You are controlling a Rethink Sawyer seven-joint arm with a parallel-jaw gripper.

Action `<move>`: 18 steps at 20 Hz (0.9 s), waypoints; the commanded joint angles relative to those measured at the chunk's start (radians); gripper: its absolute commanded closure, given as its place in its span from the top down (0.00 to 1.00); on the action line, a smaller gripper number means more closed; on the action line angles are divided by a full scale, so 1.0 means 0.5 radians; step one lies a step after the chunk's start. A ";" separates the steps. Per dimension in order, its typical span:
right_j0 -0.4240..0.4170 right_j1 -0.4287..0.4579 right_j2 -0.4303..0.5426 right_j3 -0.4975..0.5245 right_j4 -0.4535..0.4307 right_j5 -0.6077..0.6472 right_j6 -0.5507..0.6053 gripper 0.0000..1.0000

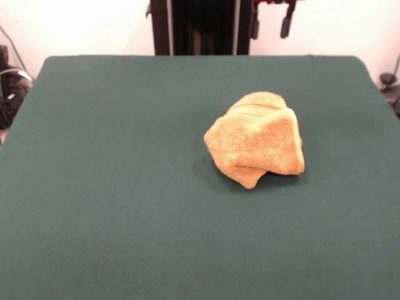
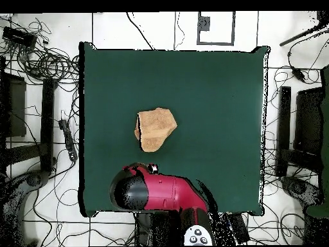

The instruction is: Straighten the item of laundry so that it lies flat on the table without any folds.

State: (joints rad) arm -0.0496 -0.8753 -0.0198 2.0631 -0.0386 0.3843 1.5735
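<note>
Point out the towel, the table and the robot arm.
towel (image 1: 257, 142): front view, middle of the crumpled heap.
table (image 1: 112, 187): front view, bare green cloth left of the towel.
robot arm (image 2: 164, 193): overhead view, red shell over the table's bottom edge.

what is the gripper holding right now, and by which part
Nothing. The towel lies crumpled on the table with no part of the robot touching it. The arm is drawn back near its base, apart from the towel.

red arm (image 2: 168, 193) with rounded black joint cap and black pedestal (image 1: 201, 26).
</note>
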 commanded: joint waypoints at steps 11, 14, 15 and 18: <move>-0.121 0.066 0.216 -0.005 -0.038 -0.164 0.249 1.00; -0.082 0.138 0.188 -0.083 -0.027 -0.175 0.277 1.00; -0.071 0.153 0.179 -0.103 -0.025 -0.176 0.283 1.00; -0.047 0.195 0.169 -0.142 0.003 -0.178 0.311 1.00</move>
State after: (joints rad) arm -0.1107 -0.8661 0.0024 2.0549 -0.0385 0.3343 1.5735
